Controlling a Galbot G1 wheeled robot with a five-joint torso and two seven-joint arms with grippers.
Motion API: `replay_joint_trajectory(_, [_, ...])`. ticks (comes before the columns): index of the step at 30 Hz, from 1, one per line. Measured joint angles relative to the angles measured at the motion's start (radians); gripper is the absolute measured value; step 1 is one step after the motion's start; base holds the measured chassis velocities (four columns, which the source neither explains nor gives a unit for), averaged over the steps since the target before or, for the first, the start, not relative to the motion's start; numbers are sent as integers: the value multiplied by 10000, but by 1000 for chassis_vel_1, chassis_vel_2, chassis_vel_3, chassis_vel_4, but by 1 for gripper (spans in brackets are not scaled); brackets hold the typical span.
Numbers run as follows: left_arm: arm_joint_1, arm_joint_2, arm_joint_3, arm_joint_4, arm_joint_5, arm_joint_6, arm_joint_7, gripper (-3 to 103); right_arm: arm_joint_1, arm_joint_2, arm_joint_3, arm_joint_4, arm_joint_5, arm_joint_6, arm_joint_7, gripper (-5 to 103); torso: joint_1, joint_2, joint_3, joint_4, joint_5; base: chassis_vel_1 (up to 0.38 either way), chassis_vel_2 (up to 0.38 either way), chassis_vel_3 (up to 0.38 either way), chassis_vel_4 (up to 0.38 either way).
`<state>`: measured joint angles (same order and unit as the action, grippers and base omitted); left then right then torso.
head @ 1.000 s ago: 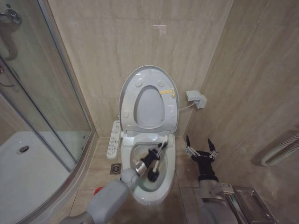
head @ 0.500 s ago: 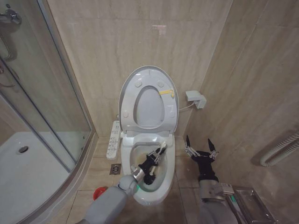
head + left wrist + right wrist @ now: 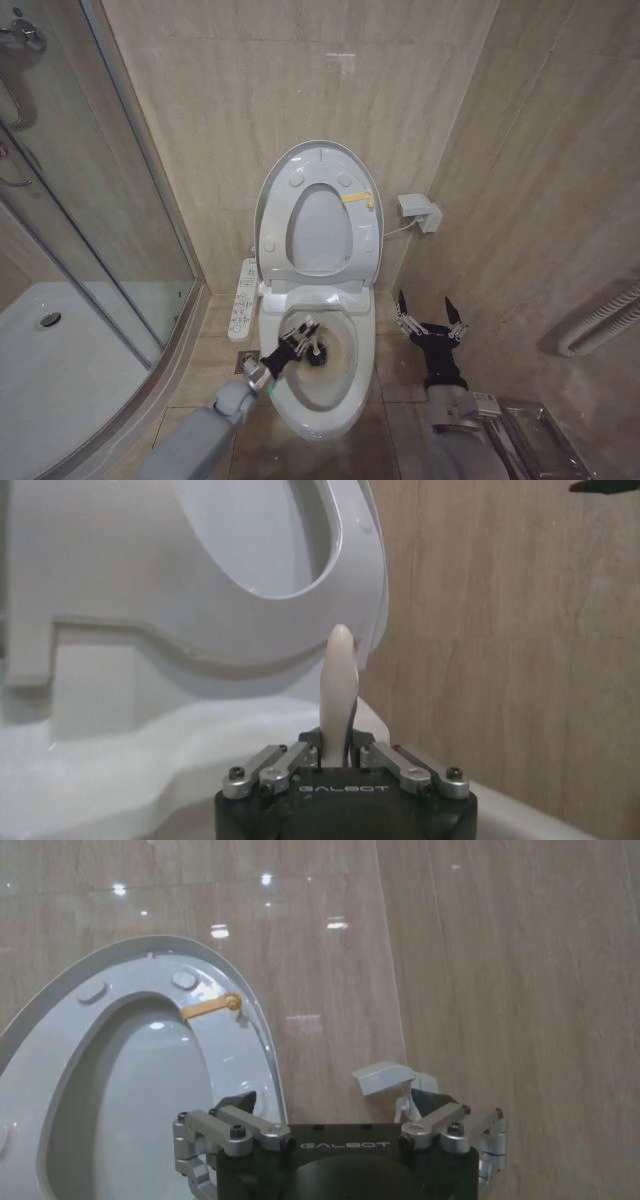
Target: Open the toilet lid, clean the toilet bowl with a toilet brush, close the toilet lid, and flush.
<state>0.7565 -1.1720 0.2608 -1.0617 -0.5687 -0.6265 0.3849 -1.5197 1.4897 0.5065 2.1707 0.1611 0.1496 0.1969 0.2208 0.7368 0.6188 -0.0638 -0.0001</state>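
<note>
The toilet lid (image 3: 320, 232) stands raised against the wall, with the ring seat (image 3: 366, 235) and its yellow sticker up in front of it. Below lies the open toilet bowl (image 3: 352, 385). My left gripper (image 3: 288, 347) reaches over the bowl's left rim, shut on the toilet brush (image 3: 318, 352), whose dark head sits inside near the back. In the left wrist view the gripper (image 3: 336, 751) clamps the white handle (image 3: 338, 682), with the raised seat (image 3: 200, 630) behind. My right gripper (image 3: 427, 312) hangs open beside the bowl's right side; its wrist view shows the gripper (image 3: 330, 1104) and the lid (image 3: 130, 1087).
A glass shower enclosure (image 3: 100, 200) and white shower tray (image 3: 60, 380) take up the left. The control panel (image 3: 243, 300) juts from the bowl's left side, with a floor drain (image 3: 247, 361) below it. A wall socket (image 3: 418, 212), a pipe (image 3: 600, 325) and a metal rack (image 3: 530, 435) stand on the right.
My left gripper has drawn the brush from the middle front of the bowl toward the back left, the arm swinging left. The right arm has stayed still.
</note>
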Motion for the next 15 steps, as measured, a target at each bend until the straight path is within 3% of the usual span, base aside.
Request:
replay_joint_trajectory(8, [869, 204, -313, -24, 329, -328, 189, 18, 0, 0, 0, 0, 1, 0, 0, 100, -1, 1, -1, 2, 2, 0, 0, 0, 0])
replay_joint_trajectory(15, [485, -75, -289, -83, 365, -276, 177, 18, 0, 0, 0, 0, 0, 0, 0, 100, -1, 0, -1, -4, 0, 0, 0, 0, 0])
